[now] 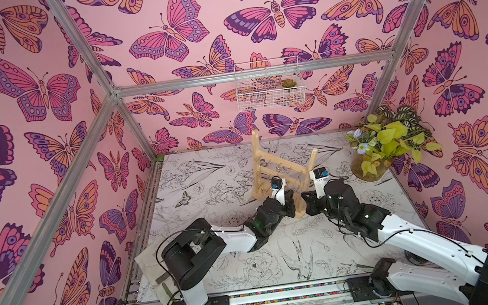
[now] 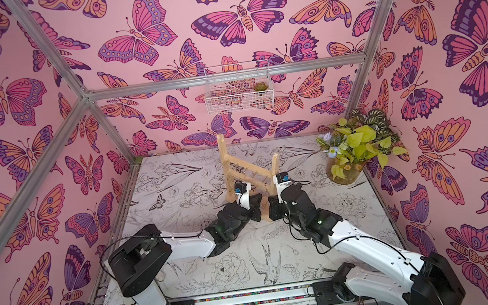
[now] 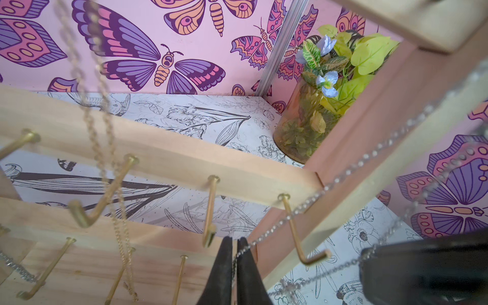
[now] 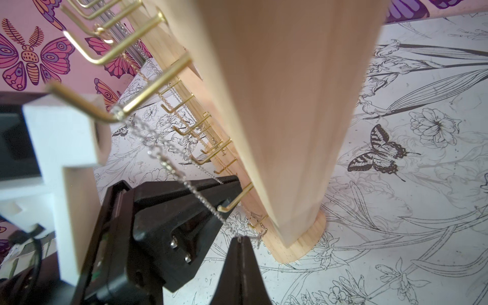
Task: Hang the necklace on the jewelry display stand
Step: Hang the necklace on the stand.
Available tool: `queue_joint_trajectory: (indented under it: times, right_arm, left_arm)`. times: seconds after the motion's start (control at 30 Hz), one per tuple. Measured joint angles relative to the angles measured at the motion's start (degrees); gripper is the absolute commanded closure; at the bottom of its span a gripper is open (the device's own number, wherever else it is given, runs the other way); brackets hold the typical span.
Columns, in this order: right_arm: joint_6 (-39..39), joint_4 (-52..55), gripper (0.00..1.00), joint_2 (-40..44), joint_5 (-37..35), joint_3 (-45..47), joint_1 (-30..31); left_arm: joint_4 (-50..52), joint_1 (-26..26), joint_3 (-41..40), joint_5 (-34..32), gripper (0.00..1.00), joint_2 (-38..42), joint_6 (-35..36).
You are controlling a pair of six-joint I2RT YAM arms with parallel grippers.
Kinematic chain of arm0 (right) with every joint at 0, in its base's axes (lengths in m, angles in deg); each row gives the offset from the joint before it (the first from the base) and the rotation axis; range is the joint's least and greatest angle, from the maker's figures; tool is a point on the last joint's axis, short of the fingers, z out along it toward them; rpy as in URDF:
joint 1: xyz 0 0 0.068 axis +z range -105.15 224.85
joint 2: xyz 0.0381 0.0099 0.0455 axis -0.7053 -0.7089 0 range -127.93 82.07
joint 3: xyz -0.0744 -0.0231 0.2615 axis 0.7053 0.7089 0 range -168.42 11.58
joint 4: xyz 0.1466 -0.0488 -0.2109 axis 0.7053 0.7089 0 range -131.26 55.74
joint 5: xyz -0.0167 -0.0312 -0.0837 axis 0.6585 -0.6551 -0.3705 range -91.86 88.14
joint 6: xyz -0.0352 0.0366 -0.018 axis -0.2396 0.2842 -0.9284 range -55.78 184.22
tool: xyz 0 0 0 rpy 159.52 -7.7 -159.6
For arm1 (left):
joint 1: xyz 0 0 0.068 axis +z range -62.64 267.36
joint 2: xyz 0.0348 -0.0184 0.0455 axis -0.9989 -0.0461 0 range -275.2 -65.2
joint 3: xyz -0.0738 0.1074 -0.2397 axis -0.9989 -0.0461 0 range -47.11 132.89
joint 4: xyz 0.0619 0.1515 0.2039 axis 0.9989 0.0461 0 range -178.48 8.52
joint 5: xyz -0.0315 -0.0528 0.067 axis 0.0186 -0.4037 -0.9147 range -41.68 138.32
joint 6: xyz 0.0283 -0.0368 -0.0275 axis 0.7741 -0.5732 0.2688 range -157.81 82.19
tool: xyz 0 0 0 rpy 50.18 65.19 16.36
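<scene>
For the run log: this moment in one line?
left fingers: on necklace | right fingers: shut on necklace | necklace: over hook of stand

Scanning for lettering, and nothing readable turns up. A dark strip on one white camera mount (image 2: 284, 183) might be print, but it is far too small to make out. The walls (image 1: 189, 23) and the tabletop (image 1: 210, 201) carry only drawings: butterflies, flowers, birds, no words among them.
</scene>
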Motion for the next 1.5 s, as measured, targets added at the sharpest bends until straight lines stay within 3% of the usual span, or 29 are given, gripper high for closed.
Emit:
queue_joint_trajectory:
  times: [0.3, 0.47, 0.67, 1.5]
  right_arm:
    - [0.0, 0.0, 1.0, -0.76, -1.18, 0.0, 0.0]
    - [0.0, 0.0, 0.89, -0.76, -1.4, 0.0, 0.0]
    - [0.0, 0.15, 0.77, 0.98, -1.6, 0.0, 0.0]
    - [-0.31, 6.34, 0.7, 10.62, -3.61, 0.0, 0.0]
  left_arm:
    - [1.36, -0.02, -0.17, 0.5, 0.81, 0.0, -1.09]
    - [1.95, -0.02, -0.28, 0.92, 0.8, 0.0, -1.14]
    - [2.12, -0.02, -0.28, 1.29, 0.86, 0.0, -1.29]
    - [2.38, -0.59, 0.11, 2.38, 0.95, -1.44, -1.53]
